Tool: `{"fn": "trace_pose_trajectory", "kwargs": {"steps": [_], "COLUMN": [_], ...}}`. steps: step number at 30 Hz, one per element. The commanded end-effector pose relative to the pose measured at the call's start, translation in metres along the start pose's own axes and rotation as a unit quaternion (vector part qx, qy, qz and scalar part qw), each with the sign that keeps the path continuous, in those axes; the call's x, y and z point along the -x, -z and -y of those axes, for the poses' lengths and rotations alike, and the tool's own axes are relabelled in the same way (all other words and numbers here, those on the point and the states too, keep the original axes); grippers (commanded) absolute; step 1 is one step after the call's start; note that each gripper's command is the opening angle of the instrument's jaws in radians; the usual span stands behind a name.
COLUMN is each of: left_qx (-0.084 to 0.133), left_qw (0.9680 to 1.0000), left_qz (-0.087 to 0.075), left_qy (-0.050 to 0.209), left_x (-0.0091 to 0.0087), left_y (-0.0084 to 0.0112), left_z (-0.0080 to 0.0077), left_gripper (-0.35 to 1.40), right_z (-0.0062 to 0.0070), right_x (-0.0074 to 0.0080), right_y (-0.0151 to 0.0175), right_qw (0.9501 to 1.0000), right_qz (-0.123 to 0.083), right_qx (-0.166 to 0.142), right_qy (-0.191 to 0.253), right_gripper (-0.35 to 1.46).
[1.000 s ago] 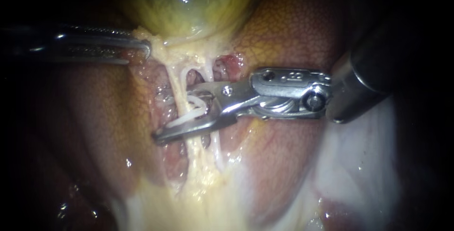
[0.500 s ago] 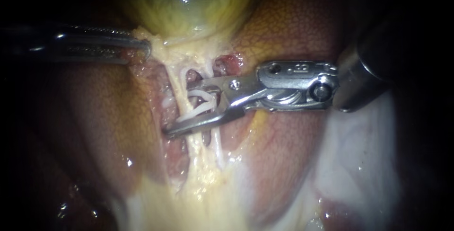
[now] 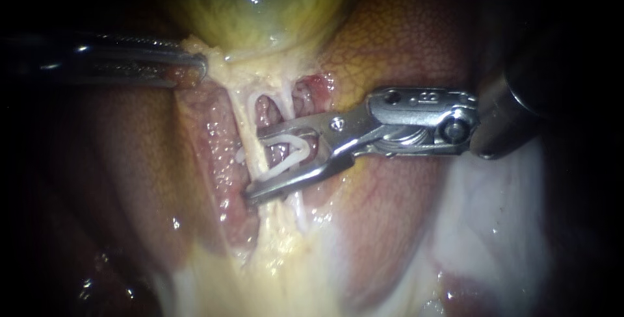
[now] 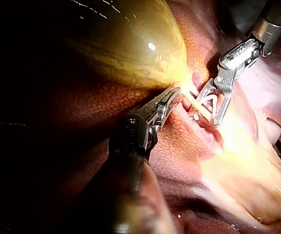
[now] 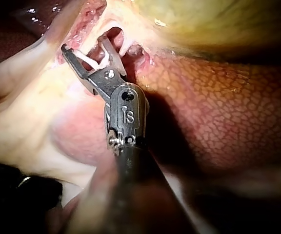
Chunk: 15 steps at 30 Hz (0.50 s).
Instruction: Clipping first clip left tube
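My left instrument point(image 3: 200, 67) comes in flat from the left side. Its two jaws are pressed tight on a bit of pale tissue point(image 3: 218, 63) just under the gallbladder point(image 3: 260, 12). In the left wrist view the same left instrument point(image 4: 173, 96) reaches up from below and pinches that pale bit where the yellow-green gallbladder point(image 4: 130, 48) gets thin.

My right instrument point(image 3: 255, 165) comes in from the right, and its tip slants a little down toward the middle. Its jaws stand wide apart like a big V. A white clip point(image 3: 283, 165) sits between them, one leg along each jaw, so both jaws touch it. The clip is not squeezed flat.

The left tube point(image 3: 244, 119) is a pale string that runs down from the gallbladder. It crosses right at the tips of the right jaws, at the clip's open mouth. I cannot tell how deep inside the clip it sits. A thinner right tube point(image 3: 286, 102) runs just beside it, behind the top jaw.

In the right wrist view the right instrument point(image 5: 84, 44) points away from the camera with the jaws spread. The spotty brown liver point(image 3: 403, 44) lies all around.
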Motion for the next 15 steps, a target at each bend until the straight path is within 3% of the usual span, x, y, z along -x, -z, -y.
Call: {"fn": "trace_pose_trajectory", "kwargs": {"steps": [1,7,15], "left_qx": [0.000,0.000,0.001], "left_qw": [1.0000,1.0000,1.0000], "left_qz": [0.000,0.000,0.000], "left_qy": [0.000,0.000,0.000], "left_x": [0.0000,0.0000,0.0000], "left_y": [0.0000,-0.0001,-0.0002], "left_z": [0.0000,0.0000,0.0000], "left_gripper": [-0.35,-0.35,-0.35], "right_z": [0.0001,-0.0004,-0.0005], "right_x": [0.0000,-0.0003,-0.0004], "right_y": [-0.0002,-0.0010,-0.0017], "right_qw": [1.0000,0.9974,0.9854], "right_qz": [-0.005,-0.032,-0.069], "right_qx": [-0.006,-0.061,-0.145], "right_qy": [-0.001,-0.022,-0.057], "right_gripper": [0.44,0.44,0.44]}}
